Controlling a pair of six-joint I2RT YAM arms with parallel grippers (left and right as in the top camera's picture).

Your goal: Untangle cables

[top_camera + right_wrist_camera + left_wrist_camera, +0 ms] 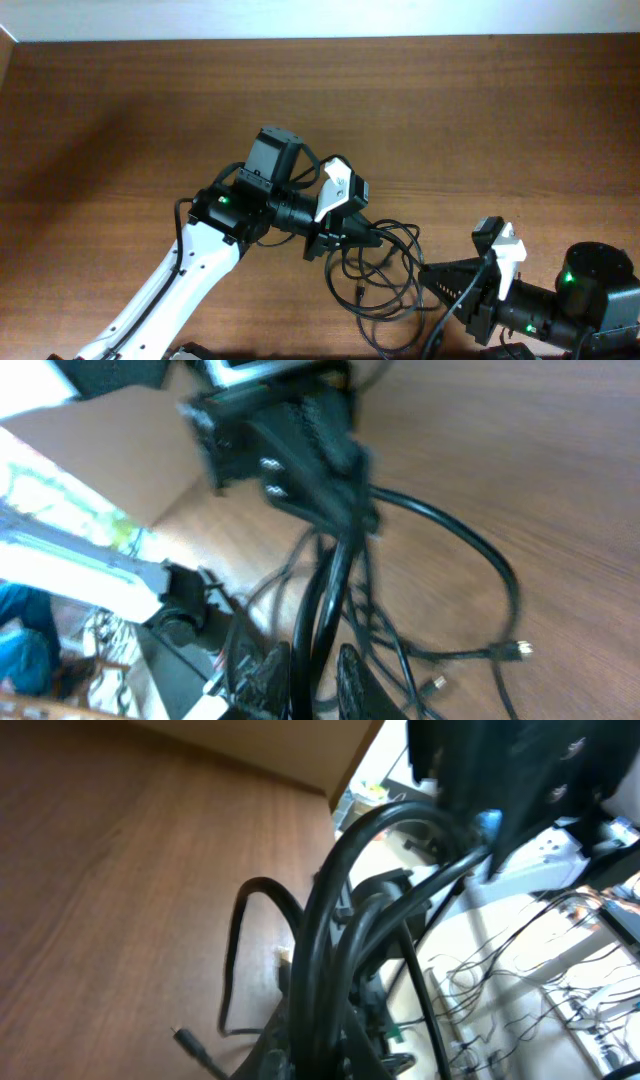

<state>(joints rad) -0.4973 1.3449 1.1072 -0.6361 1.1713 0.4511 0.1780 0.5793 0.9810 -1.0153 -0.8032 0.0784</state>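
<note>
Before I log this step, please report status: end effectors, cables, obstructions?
Left end effector shut on cables. Right end effector straddles a cable, grip unclear. Nothing blocking.

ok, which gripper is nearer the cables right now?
Left. The left gripper is shut on the cables at the tangle's left side. The right gripper sits at its right edge, a strand between its fingers; contact unclear.

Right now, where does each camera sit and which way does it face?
Overhead: fixed above, looking straight down at the table, left tool, right tool and tangled cables.
Left wrist: on the left arm, facing along the cables close up, table beyond; its own tool is hard to make out.
Right wrist: on the right arm, looking past its own fingers at the left tool gripping the cables.
Shared: both wrist views show that cable bundle.
</note>
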